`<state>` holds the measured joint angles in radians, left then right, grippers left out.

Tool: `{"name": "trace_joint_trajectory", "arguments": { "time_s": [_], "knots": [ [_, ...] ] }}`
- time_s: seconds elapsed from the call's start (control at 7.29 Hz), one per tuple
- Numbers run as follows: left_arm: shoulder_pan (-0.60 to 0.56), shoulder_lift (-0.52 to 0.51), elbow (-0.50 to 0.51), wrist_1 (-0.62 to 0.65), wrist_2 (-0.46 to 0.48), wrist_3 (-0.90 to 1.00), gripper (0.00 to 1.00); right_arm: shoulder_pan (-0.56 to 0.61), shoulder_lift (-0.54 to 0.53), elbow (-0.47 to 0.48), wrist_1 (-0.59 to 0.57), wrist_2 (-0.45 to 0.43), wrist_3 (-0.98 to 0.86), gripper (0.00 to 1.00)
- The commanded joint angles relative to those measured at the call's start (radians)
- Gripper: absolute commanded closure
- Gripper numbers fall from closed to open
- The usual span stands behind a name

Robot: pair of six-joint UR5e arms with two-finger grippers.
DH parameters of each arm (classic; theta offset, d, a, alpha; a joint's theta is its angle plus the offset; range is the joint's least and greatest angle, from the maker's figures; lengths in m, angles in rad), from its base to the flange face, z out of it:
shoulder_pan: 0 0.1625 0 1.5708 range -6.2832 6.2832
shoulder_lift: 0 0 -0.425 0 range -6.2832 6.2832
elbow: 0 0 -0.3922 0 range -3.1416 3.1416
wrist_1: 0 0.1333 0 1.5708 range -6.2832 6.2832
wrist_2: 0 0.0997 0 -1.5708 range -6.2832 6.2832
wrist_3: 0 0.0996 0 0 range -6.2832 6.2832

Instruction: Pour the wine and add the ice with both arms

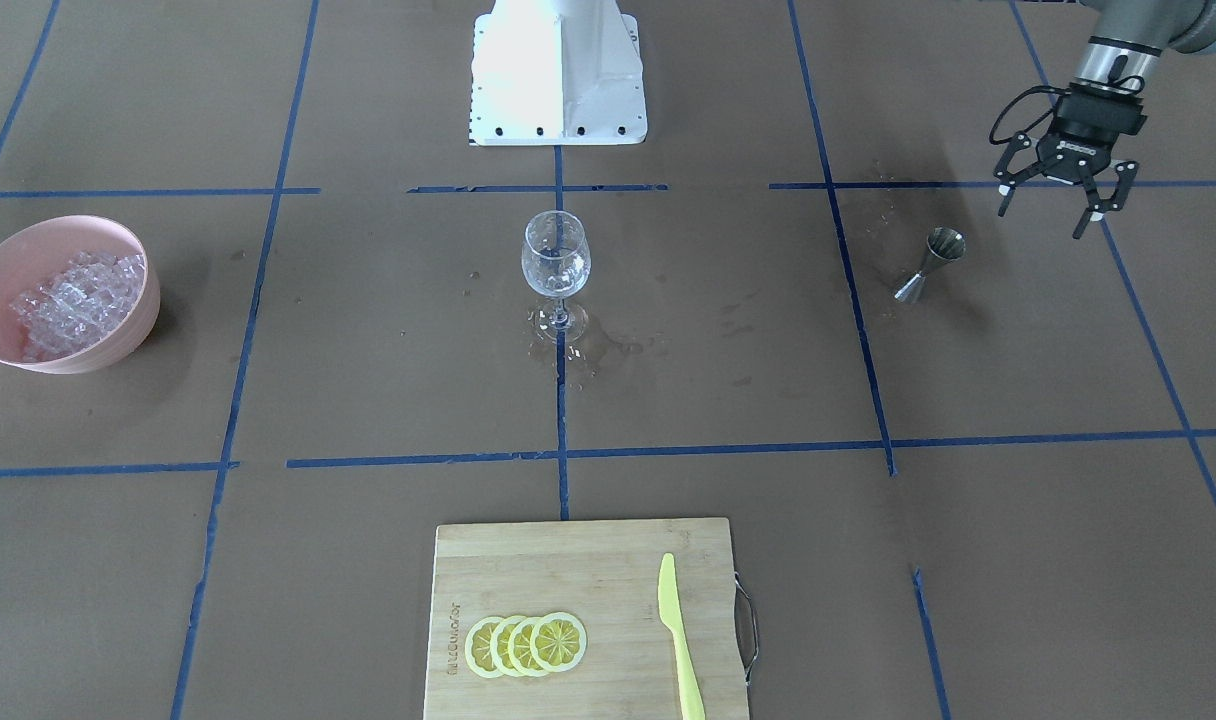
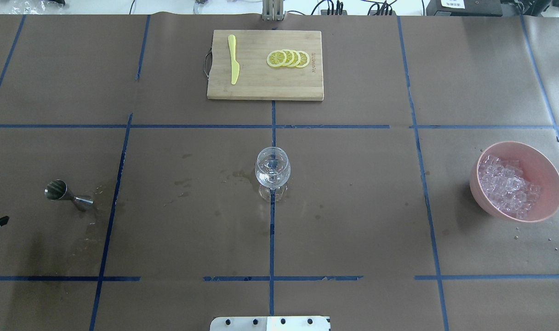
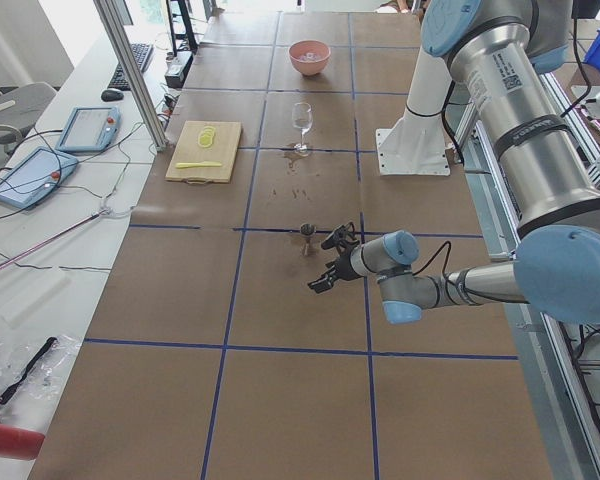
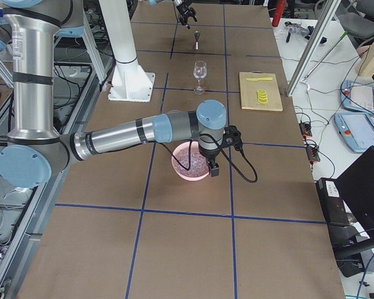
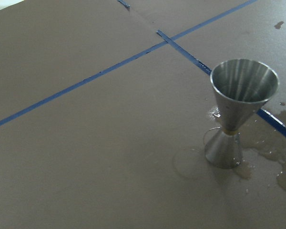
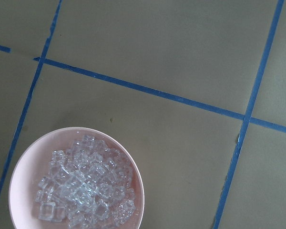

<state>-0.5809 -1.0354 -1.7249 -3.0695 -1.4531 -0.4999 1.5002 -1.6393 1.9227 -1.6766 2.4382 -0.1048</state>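
A clear wine glass (image 1: 555, 262) stands upright at the table's middle, with wet stains around its foot; it also shows in the overhead view (image 2: 272, 172). A heap of small clear ice cubes (image 2: 507, 184) fills a pink bowl (image 2: 551, 184); the right wrist view shows the ice (image 6: 83, 186) below and to the left. An empty steel jigger (image 1: 930, 262) stands upright; it also shows in the left wrist view (image 5: 238, 109). My left gripper (image 1: 1053, 205) is open and empty, above and behind the jigger. My right gripper (image 4: 212, 168) hangs over the bowl; it is open.
A wooden cutting board (image 2: 261, 87) at the near side carries overlapping lemon slices (image 2: 288, 58) and a yellow knife (image 2: 233, 64). The white robot base (image 1: 558, 75) stands behind the glass. Blue tape lines grid the brown table. Stray small bits (image 2: 518, 236) lie by the bowl.
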Motion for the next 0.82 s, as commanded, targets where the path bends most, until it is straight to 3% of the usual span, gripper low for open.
{"name": "trace_joint_trajectory", "arguments": {
  "time_s": [0.0, 0.14, 0.41, 0.69],
  "knots": [
    [-0.405, -0.088, 0.118, 0.023, -0.333, 0.246, 0.0, -0.001, -0.005, 0.002, 0.0, -0.017, 0.0, 0.0],
    [-0.516, -0.141, 0.139, 0.122, -0.433, 0.25, 0.0, -0.005, -0.007, 0.004, 0.0, -0.033, 0.034, 0.0],
    [-0.702, -0.282, 0.128, 0.469, -0.608, 0.3, 0.0, -0.026, -0.008, 0.009, 0.0, -0.033, 0.066, 0.0],
    [-0.808, -0.402, 0.12, 0.752, -0.779, 0.316, 0.0, -0.127, -0.01, 0.034, 0.0, -0.028, 0.217, 0.0]
  ]
}}
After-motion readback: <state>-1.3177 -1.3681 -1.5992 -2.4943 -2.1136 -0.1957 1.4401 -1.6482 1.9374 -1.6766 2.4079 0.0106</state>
